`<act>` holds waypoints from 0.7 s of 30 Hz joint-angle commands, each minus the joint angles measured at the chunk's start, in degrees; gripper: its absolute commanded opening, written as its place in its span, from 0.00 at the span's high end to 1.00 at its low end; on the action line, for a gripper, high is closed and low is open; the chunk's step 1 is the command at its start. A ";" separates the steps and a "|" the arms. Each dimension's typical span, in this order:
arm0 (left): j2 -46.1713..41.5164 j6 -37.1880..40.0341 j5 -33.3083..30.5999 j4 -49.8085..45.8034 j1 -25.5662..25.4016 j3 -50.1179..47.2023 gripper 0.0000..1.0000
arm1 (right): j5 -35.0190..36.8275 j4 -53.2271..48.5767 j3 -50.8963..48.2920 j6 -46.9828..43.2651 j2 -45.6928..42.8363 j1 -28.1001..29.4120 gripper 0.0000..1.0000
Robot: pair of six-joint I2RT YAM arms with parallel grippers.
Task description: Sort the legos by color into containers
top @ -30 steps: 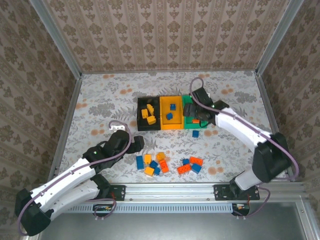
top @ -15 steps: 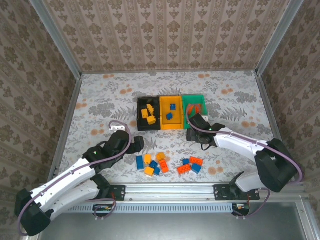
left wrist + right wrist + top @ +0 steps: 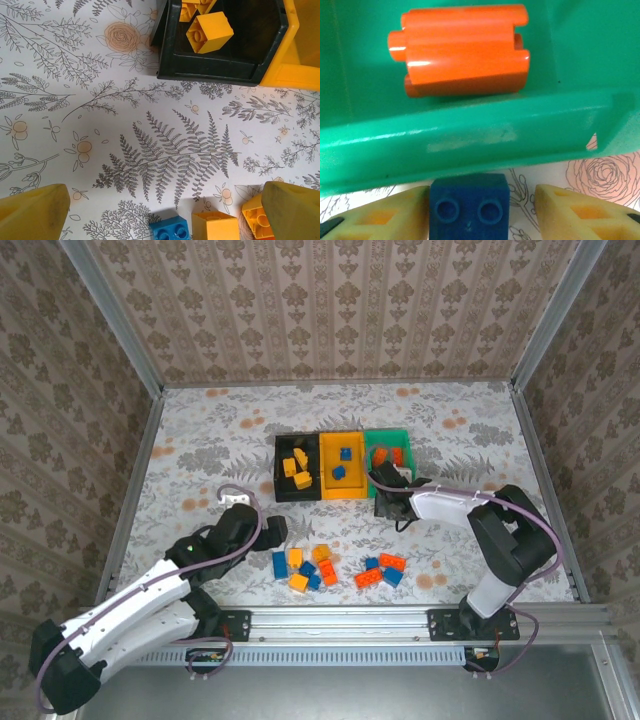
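Several legos (image 3: 297, 468) sit binned and about a dozen lie loose; the right gripper (image 3: 480, 212) narrowly straddles an ungripped blue brick (image 3: 469, 207) with the green bin (image 3: 470, 140) just ahead, and the left gripper (image 3: 160, 210) is wide and empty.

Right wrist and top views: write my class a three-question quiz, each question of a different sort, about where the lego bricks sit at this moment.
1. True or false: the blue brick between the right gripper's fingers lies inside the green bin.
2. Which colour are the bricks in the black bin? A blue; B yellow-orange; C red-orange.
3. Fill the gap: in the right wrist view, the brick lying inside the green bin is ___.
Key: 1 false, it sits just outside the bin's wall; 2 B; 3 red-orange.
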 commanded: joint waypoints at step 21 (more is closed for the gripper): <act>-0.99 -1.44 1.23 -3.90 1.05 0.50 0.00 | -4.70 -8.31 18.37 -7.73 -6.32 8.86 0.65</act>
